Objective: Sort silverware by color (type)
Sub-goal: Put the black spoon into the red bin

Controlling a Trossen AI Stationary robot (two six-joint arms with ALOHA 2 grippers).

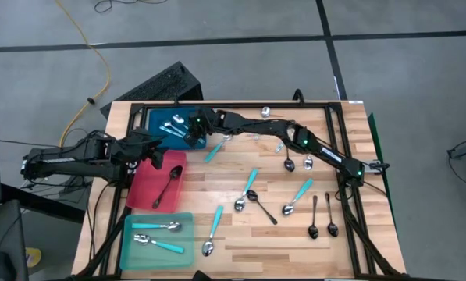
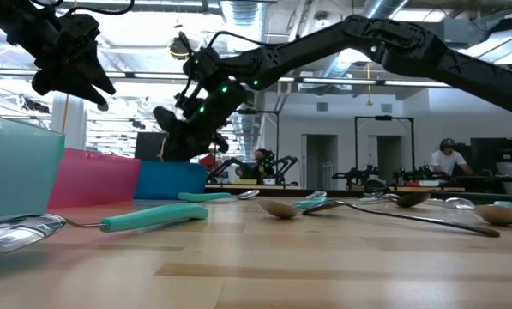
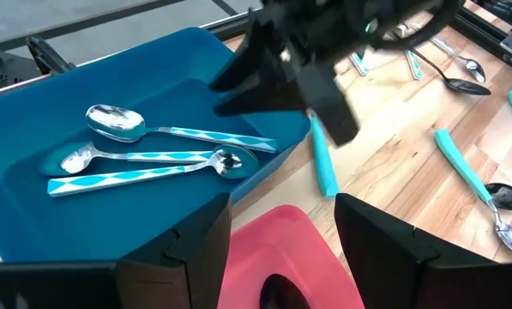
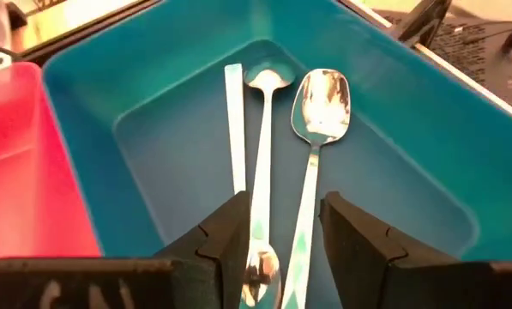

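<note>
The blue tray (image 1: 166,117) at the table's far left holds three spoons (image 4: 314,129) with silver bowls and turquoise-patterned handles, lying flat on its floor. My right gripper (image 4: 283,206) hovers open just above them, nothing between its fingers; in the high view the right gripper (image 1: 192,131) stands over the tray's near right part. My left gripper (image 3: 281,206) waits open over the red tray's (image 1: 143,191) far end, which holds a black spoon (image 1: 167,187). The teal tray (image 1: 131,250) holds two turquoise-handled spoons (image 1: 158,243). Several more spoons lie loose on the table.
Loose on the wood: turquoise-handled spoons (image 1: 215,225) (image 1: 299,195), black spoons (image 1: 314,218) (image 1: 261,204), silver spoons (image 1: 289,160). A black frame (image 1: 326,105) runs along the far and right edges. The near right part of the table (image 1: 295,250) holds loose spoons.
</note>
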